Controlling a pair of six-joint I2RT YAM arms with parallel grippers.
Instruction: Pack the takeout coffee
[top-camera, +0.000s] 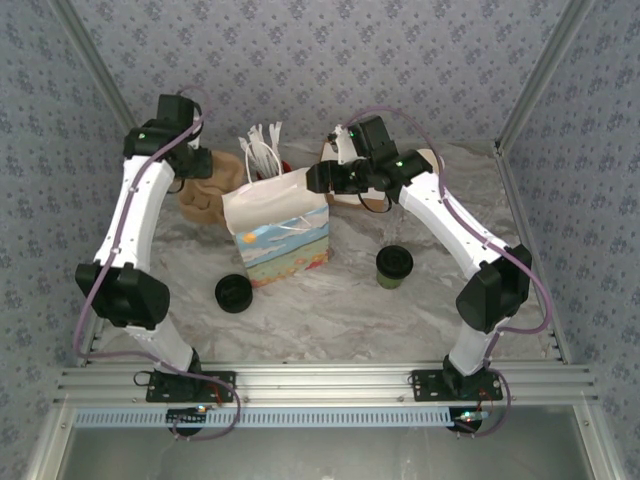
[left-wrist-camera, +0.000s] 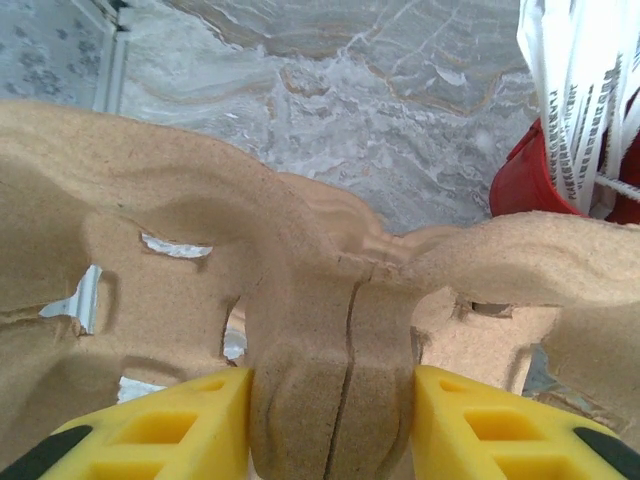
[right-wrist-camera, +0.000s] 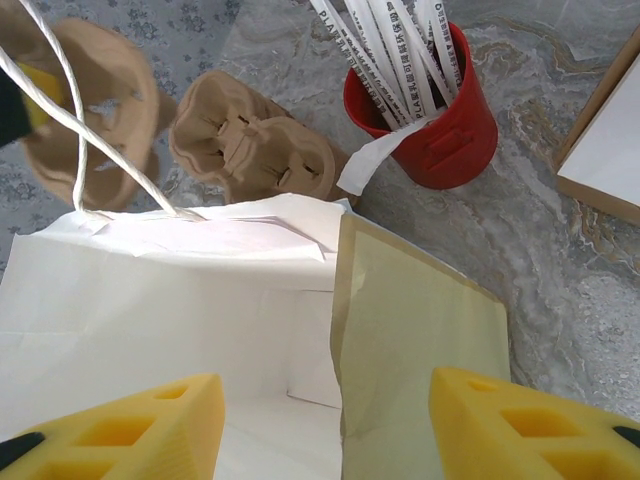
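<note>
The takeout coffee (top-camera: 394, 266), a short dark green cup with a black lid, stands upright on the table to the right of the paper bag (top-camera: 277, 232). The bag stands open, its white inside (right-wrist-camera: 200, 320) below my right gripper (right-wrist-camera: 330, 420). That gripper (top-camera: 318, 178) is open at the bag's top right edge, with the bag's side wall (right-wrist-camera: 420, 350) between its yellow fingers and not pinched. My left gripper (left-wrist-camera: 333, 400) is shut on the middle post of a brown pulp cup carrier (left-wrist-camera: 300, 260), held behind and left of the bag (top-camera: 203, 203).
A round black lid (top-camera: 233, 293) lies in front of the bag's left corner. A red cup (right-wrist-camera: 440, 125) of white wrapped sticks (top-camera: 262, 146) stands behind the bag. A second pulp carrier (right-wrist-camera: 250, 145) lies beside it. A flat wooden-edged box (right-wrist-camera: 605, 150) sits at the right.
</note>
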